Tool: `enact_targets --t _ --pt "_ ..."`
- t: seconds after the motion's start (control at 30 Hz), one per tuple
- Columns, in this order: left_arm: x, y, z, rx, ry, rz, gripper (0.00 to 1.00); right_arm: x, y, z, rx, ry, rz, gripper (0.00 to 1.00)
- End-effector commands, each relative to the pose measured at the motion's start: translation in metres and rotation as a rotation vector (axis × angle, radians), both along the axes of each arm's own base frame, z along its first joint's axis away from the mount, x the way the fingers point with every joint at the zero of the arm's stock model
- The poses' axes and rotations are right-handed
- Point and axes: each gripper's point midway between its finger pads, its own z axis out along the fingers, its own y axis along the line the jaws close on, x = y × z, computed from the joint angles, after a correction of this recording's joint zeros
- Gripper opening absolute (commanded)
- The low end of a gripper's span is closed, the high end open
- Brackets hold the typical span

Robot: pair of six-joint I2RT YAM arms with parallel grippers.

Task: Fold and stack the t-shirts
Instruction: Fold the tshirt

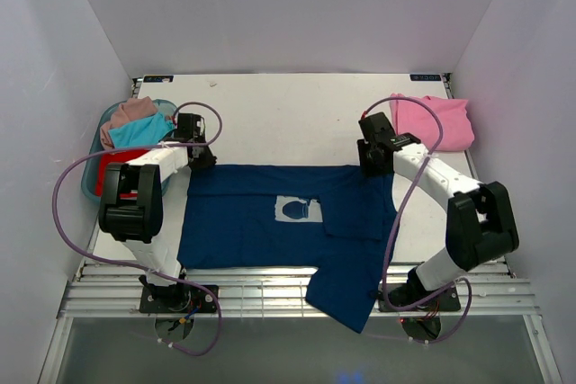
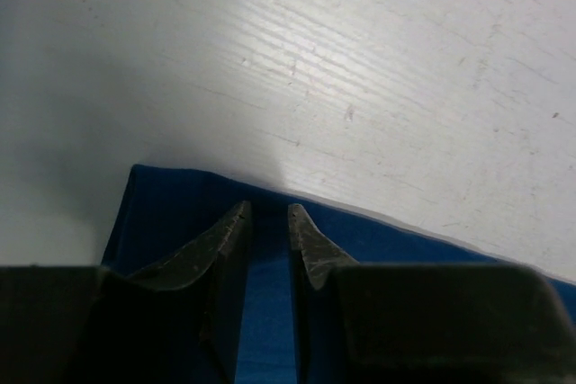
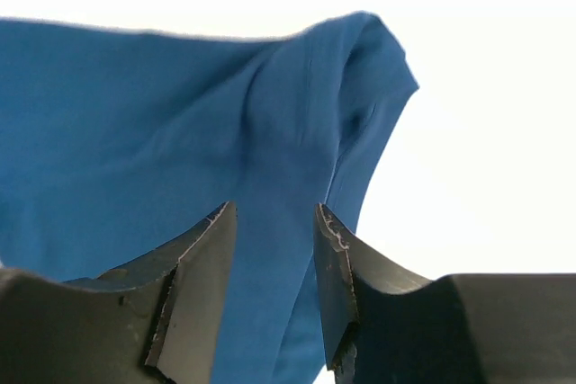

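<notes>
You see a white desk (image 1: 288, 114) from above, with an arm at each lower corner of the frame. A navy tee (image 1: 243, 222) lies spread across the middle, its pale chest print (image 1: 298, 210) facing up. Part of it on the right is folded over the body, and its lower right end hangs off the near edge of the desk at bottom centre.

The left tool (image 1: 200, 161) sits at the tee's upper left corner. In the left wrist view its fingers (image 2: 225, 240) stand a narrow gap apart over the tee's edge, navy cloth showing between them; they are not clamped. The right tool (image 1: 372, 168) sits at the tee's upper right corner. In the right wrist view its fingers (image 3: 202, 258) are also apart, with a rumpled fold of navy cloth just beyond the tips.

A folded pink tee (image 1: 432, 121) lies at upper right, well apart from the navy one. At far left a blue bin (image 1: 93, 182) holds a dusty-pink tee (image 1: 130, 112), a teal tee (image 1: 144, 130) and a red tee (image 1: 115, 165), bunched together.
</notes>
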Motion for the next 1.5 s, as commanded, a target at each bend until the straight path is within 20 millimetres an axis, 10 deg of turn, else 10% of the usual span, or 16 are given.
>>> enact_targets --t 0.0,0.33,0.83,1.47 --pt "0.023 -0.013 0.018 -0.030 -0.081 -0.032 0.33 0.049 0.009 0.009 0.023 -0.110 0.068 0.46" --pt "0.015 -0.001 0.004 0.041 -0.025 0.005 0.32 0.078 -0.009 -0.005 -0.005 -0.107 0.065 0.50" --pt "0.020 -0.001 0.066 0.039 -0.185 0.020 0.33 0.062 -0.020 -0.034 0.097 -0.009 0.055 0.47" --pt "-0.031 0.008 0.020 0.071 -0.055 0.049 0.31 0.052 -0.022 -0.037 0.095 0.007 0.059 0.24"
